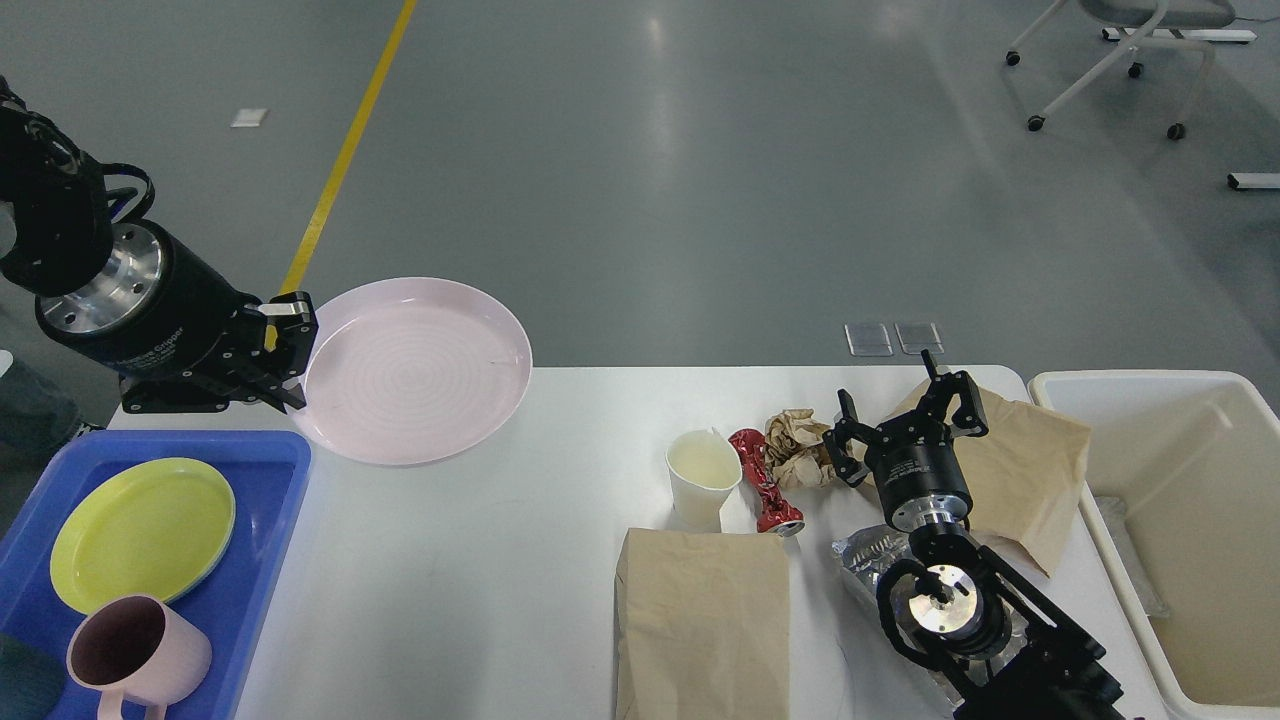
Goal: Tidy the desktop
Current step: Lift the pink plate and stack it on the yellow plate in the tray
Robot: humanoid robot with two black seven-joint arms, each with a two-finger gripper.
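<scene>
The white desktop [480, 590] fills the lower view. My left gripper [288, 352] is shut on the left rim of a pale pink plate [420, 370] and holds it raised above the desktop's far left part, beside the blue tray [270, 520]. My right gripper [905, 410] is open and empty, above a brown paper bag [1020, 470] at the right. A white paper cup [703, 475], a crushed red can [765, 482] and a crumpled paper ball [797, 448] lie just left of it.
The blue tray holds a yellow-green plate [140, 530] and a pink mug [135, 655]. A second paper bag [705, 625] lies at the front. A silver foil wrapper [865, 555] lies under my right arm. A cream bin [1190, 530] stands at the right edge.
</scene>
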